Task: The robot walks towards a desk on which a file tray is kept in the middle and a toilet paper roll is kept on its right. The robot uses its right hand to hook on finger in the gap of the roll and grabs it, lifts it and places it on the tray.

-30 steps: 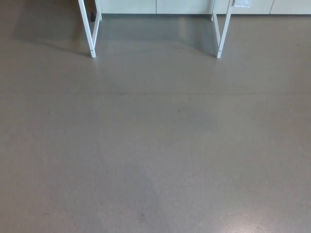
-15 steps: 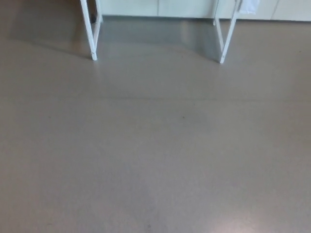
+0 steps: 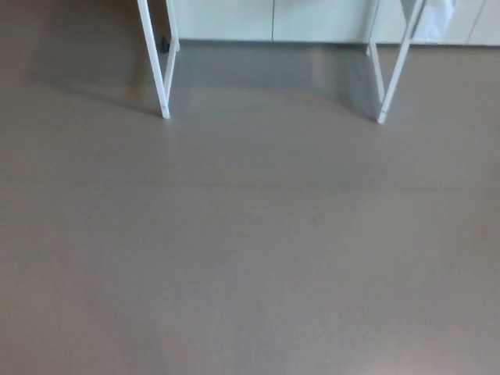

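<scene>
head view, looking down at a smooth grey-brown floor (image 3: 250, 258) that fills most of the frame. near the top, thin white desk legs stand on it: the left legs (image 3: 157, 74) and the right legs (image 3: 394, 74), well apart. behind them runs a row of pale cabinet doors (image 3: 226, 17). neither robot hand shows, so i cannot tell how the fingers are set. the toilet paper roll and file tray are out of frame
</scene>
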Available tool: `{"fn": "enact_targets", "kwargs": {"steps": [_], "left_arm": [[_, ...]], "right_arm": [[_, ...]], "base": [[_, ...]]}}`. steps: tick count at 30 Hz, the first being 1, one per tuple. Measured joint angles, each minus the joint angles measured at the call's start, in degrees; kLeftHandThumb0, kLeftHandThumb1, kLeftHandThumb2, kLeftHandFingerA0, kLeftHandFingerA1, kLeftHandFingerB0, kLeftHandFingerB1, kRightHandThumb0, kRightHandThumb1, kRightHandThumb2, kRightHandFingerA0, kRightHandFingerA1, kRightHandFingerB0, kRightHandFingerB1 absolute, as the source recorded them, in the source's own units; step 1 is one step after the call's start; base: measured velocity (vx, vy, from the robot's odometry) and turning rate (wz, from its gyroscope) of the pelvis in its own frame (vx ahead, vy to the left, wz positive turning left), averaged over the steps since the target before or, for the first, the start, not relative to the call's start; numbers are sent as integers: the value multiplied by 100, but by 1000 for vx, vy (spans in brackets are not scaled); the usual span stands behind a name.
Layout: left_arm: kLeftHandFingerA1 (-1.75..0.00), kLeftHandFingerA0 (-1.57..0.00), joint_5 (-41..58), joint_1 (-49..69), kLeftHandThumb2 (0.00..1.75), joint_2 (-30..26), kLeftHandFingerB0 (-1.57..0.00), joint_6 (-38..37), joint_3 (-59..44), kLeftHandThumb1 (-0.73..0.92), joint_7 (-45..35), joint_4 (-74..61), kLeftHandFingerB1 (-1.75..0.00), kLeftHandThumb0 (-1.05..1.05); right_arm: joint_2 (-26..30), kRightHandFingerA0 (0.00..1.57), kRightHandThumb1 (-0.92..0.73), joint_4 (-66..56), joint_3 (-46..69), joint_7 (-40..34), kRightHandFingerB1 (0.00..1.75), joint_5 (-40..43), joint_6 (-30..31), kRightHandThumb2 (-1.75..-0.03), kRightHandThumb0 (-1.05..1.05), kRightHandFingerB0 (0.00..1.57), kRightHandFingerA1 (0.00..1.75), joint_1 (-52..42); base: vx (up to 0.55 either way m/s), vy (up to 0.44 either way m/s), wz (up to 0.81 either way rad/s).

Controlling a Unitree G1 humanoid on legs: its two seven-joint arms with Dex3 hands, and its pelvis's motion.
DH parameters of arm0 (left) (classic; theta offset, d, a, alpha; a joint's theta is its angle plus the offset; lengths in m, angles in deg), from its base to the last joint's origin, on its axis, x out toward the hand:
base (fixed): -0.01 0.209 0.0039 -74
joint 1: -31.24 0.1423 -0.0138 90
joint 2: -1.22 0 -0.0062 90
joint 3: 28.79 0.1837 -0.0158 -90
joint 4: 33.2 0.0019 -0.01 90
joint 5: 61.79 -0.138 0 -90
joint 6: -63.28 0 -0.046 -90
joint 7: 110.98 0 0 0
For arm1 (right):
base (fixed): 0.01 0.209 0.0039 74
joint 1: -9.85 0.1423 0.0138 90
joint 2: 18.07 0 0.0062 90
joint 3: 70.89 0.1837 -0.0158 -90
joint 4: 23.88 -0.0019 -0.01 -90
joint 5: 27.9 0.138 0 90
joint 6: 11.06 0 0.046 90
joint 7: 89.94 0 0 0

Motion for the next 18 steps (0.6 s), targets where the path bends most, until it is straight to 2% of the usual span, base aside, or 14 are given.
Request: {"fn": "enact_targets", "kwargs": {"steps": [1,2,3,4,5,7,8,10,14,15,16,17,18], "left_arm": [[-76,0,0,-25,129,12,-6,-1,14,53,-7,-11,-64,-105],[-78,0,1,-35,128,11,-1,0,16,50,-4,-16,-67,-105],[-78,0,1,-34,128,16,0,0,24,50,-4,-13,-67,-105],[-79,-3,1,-32,129,15,0,0,27,52,-3,-13,-67,-105],[-76,0,-2,-29,130,14,-1,0,41,53,2,-13,-65,-105],[-76,0,-4,-15,130,14,-1,-1,63,53,6,-15,-65,-105],[-76,0,-4,-8,130,14,-1,-1,71,54,7,-15,-64,-105],[-75,0,-6,4,130,14,-4,0,85,55,17,-10,-64,-105],[-75,0,-7,11,129,16,-3,-1,99,54,34,-2,-64,-105],[-76,0,-5,-6,129,-14,-4,-4,91,53,34,-5,-64,-105],[-75,0,-4,-32,130,-6,-4,-2,96,54,35,-5,-64,-105],[-76,0,-5,-38,130,-13,-4,-2,96,54,43,-3,-65,-105],[-76,0,-5,-42,129,-17,-4,-2,98,54,46,-3,-65,-105]], "right_arm": [[32,4,-34,16,68,1,50,32,8,-92,-36,0,50,30],[45,29,-59,17,84,0,25,39,7,-57,-66,5,42,47],[65,29,-46,-9,65,-5,23,32,-5,-84,-69,3,53,39],[85,30,-47,-33,25,-8,22,18,-9,-85,-72,4,53,33],[99,38,-58,-55,-23,-12,23,1,-9,-59,-69,4,45,29],[113,38,-58,-69,-79,-22,23,-21,-10,-59,-69,4,45,30],[120,29,-46,-69,-94,-27,19,-23,-11,-84,-68,3,54,32],[125,18,-44,-67,-81,-26,22,-9,-12,-81,-68,4,51,29],[131,18,-44,-1,-49,33,20,23,-13,-81,-70,5,51,13],[124,13,-43,31,-45,35,20,26,-24,-77,-65,5,50,29],[131,13,-39,65,-33,50,25,32,-44,-82,-59,0,53,101],[124,28,-44,101,-26,65,24,39,-55,-81,-67,6,54,154],[124,20,-44,144,-17,69,24,44,-72,-78,-64,5,52,170]], "base": [[357,-272,26],[347,-269,-1],[350,-179,7],[332,-170,-6],[264,-141,-1],[326,-75,-5],[337,-35,-12],[367,30,-17],[431,123,-15],[519,149,29],[469,139,-97],[468,155,-26],[469,152,-2]]}}
